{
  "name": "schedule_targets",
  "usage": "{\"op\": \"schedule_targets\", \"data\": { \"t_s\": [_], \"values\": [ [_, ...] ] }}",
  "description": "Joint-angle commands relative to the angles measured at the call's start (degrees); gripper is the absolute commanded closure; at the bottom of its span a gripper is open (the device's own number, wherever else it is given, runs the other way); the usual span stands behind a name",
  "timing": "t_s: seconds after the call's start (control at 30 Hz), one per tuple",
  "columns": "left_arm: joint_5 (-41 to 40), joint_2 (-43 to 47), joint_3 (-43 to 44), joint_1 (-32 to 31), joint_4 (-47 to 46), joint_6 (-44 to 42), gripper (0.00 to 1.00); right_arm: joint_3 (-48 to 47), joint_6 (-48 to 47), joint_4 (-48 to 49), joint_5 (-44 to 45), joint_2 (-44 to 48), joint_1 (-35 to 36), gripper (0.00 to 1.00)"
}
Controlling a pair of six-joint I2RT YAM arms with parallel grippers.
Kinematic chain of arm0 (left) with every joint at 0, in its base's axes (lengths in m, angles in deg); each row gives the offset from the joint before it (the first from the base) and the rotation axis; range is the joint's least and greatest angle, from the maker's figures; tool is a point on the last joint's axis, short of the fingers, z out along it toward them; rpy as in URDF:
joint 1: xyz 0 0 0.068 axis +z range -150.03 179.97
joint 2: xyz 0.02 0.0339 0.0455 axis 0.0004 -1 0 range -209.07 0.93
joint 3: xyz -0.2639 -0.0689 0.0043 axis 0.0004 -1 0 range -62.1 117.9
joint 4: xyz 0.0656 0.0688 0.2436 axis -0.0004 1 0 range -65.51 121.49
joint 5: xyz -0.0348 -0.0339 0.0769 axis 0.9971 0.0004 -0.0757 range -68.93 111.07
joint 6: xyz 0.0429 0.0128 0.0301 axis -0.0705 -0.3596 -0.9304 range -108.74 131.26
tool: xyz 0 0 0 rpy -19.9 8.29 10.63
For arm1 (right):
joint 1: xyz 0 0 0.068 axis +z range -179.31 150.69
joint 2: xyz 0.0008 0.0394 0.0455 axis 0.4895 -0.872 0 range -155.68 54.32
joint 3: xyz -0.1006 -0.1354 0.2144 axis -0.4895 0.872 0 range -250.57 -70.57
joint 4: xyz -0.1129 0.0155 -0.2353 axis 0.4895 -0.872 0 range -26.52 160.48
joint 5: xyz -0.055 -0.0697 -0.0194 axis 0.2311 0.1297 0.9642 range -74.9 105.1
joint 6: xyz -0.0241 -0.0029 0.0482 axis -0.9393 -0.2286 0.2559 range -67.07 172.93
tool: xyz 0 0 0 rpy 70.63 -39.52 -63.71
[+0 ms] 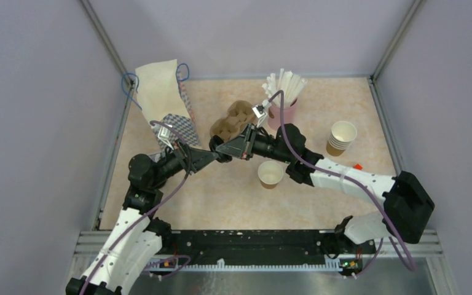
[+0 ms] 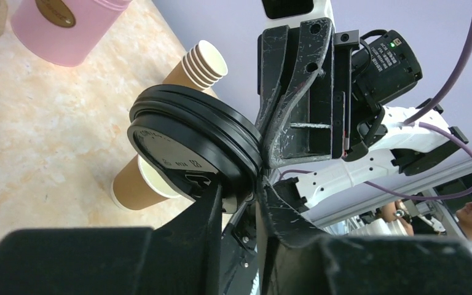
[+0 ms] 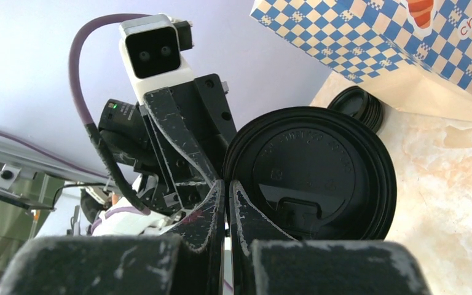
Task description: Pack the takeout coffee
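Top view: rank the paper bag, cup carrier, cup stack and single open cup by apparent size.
1. paper bag, clearly largest
2. cup carrier, partly hidden by an arm
3. cup stack
4. single open cup

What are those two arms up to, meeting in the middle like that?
Both the left gripper and the right gripper are pinching the rim of the black lids, seemingly a few nested together, held in the air between them. A lidless paper cup stands on the table nearby, not yet covered.
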Motion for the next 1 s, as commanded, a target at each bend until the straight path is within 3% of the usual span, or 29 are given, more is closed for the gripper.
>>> {"op": "schedule_targets", "data": {
  "t_s": [0.0,0.07,0.4,0.77,0.9,0.97],
  "values": [
    [-1.35,0.19,0.14,-0.53,-4.99,1.3,0.87,-1.23,-1.03,1.65,-0.51,0.73,0.59,1.0],
    [-1.78,0.52,0.26,-0.53,-4.13,1.13,1.0,-1.1,-1.22,1.35,-0.22,1.04,0.59,1.0],
    [-3.24,2.15,1.83,-0.53,3.14,-1.96,1.0,0.57,-2.05,0.43,0.79,4.24,-1.65,1.0],
    [-3.56,2.57,2.21,-0.53,5.04,-1.32,0.97,2.59,-2.94,0.14,-0.15,6.79,-3.16,1.0],
    [-3.98,2.56,2.45,-0.53,5.84,-1.56,0.96,-4.64,-12.48,-12.83,-3.34,3.55,-2.42,1.0],
    [-3.9,2.35,2.77,-0.48,6.33,-2.18,0.95,-7.51,-15.72,-17.77,-3.72,2.42,-1.88,0.91]
  ]
}}
